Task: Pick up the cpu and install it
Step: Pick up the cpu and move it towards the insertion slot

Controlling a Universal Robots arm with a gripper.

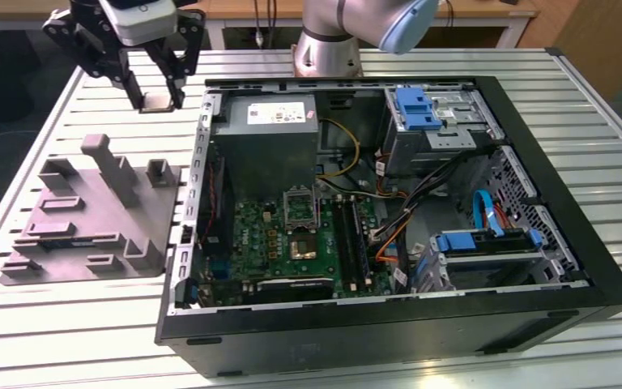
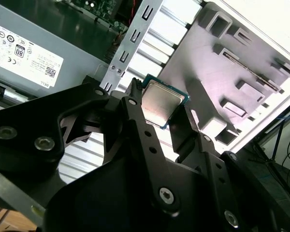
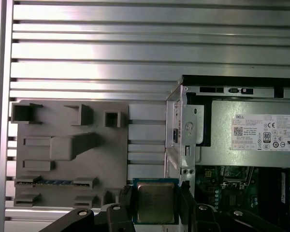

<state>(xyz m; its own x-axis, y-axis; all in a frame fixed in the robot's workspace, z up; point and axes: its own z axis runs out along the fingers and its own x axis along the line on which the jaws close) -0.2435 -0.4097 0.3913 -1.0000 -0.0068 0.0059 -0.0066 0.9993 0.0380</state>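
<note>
The hand point(image 3: 156, 193) pinches the cpu point(image 3: 155, 205) (side edges hidden behind its fingers point(image 3: 186, 203)).

Cpu point(image 3: 155, 203) top: dull brushed metal; fixture point(image 3: 67, 154): matt grey plastic.

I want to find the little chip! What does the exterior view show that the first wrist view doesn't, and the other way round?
Exterior view: the whole open computer case, its blue drive brackets, the coloured cables and the robot arm.
First wrist view: the cpu seen face-on, with a silver top and green edge, pinched between black fingers.
Both: the gripper shut on the cpu, the grey fixture, the power supply and the slatted table.
</note>
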